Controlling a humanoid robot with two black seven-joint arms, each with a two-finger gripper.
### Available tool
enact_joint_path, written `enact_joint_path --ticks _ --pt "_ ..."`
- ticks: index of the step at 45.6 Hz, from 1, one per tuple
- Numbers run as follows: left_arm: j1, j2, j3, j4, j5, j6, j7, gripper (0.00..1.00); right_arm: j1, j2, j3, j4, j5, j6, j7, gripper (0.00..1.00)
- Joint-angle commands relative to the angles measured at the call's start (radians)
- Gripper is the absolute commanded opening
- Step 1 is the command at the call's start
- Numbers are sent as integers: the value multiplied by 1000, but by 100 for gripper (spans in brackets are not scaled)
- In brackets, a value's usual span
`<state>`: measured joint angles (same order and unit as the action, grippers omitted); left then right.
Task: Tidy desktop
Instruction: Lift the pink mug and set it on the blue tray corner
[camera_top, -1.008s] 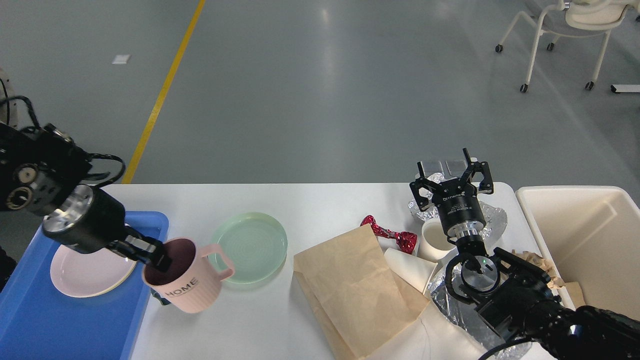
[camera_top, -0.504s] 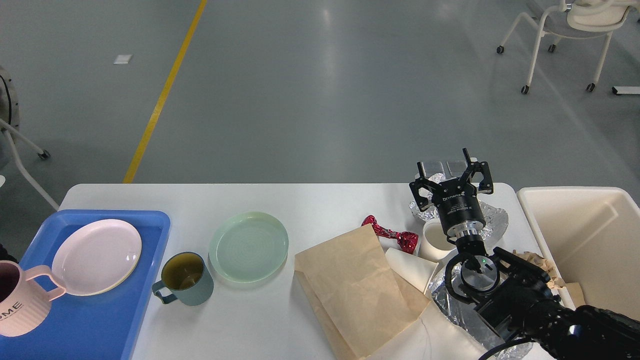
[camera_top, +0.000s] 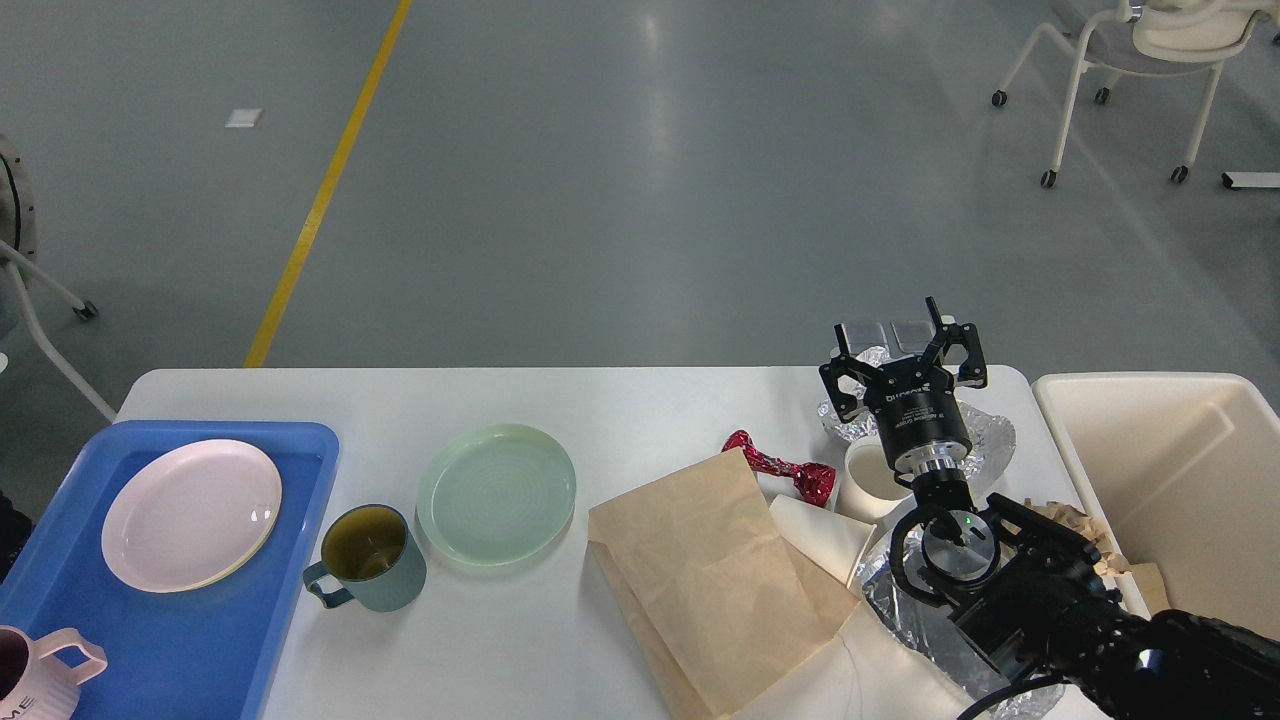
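The white desktop (camera_top: 640, 400) holds dishes on its left and litter on its right. On the blue tray (camera_top: 200, 640) lies a pink plate (camera_top: 190, 515), and a pink mug (camera_top: 40, 680) shows at the tray's near left corner, cut off by the frame edge. A teal mug (camera_top: 370, 558) and a pale green plate (camera_top: 497, 493) stand on the desktop beside the tray. My right gripper (camera_top: 900, 345) is open at the far right edge, above crumpled foil (camera_top: 990, 440) and a white paper cup (camera_top: 868, 482), holding nothing. My left arm is out of view.
A brown paper bag (camera_top: 700, 580), a red foil wrapper (camera_top: 780, 467) and white paper (camera_top: 825, 535) lie right of centre. A cream bin (camera_top: 1170, 480) stands off the desktop's right end. A wheeled chair (camera_top: 1130, 60) stands far back on the floor.
My left arm carried the pink mug left and down, from beside the green plate to the tray's near left corner, then left the view. The teal mug is now uncovered. The right arm has not moved.
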<state>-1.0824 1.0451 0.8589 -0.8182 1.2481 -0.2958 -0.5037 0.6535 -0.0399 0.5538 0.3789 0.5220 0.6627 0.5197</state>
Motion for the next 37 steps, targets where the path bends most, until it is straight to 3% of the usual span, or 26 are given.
enact_joint_path --ticks 1,7,10,12,14,17,21,31,37 --pt "94 -46 -58 92 -35 12 -12 2 0 0 0 0 0 0 -1 100" --pt "101 -71 -61 119 -53 17 -32 11 0 0 0 2 0 0 -1 100" --pt "95 -71 -63 119 -53 18 -36 31 0 0 0 0 0 0 0 100" --pt "90 -71 -61 119 -53 18 -45 39 0 0 0 0 0 0 0 100" --pt "85 -71 -64 117 -53 14 -67 46 0 0 0 2 0 0 0 100" --pt "73 -59 -61 113 -50 6 -107 67 0 0 0 2 0 0 -1 100" --pt "7 -50 -43 106 -41 -15 -153 81 0 0 0 2 0 0 0 100" --pt "-284 -4 -49 97 -22 -250 -251 87 0 0 0 2 0 0 -1 100" --pt "-574 -13 -60 39 -24 -474 -251 87 0 0 0 2 0 0 0 100"
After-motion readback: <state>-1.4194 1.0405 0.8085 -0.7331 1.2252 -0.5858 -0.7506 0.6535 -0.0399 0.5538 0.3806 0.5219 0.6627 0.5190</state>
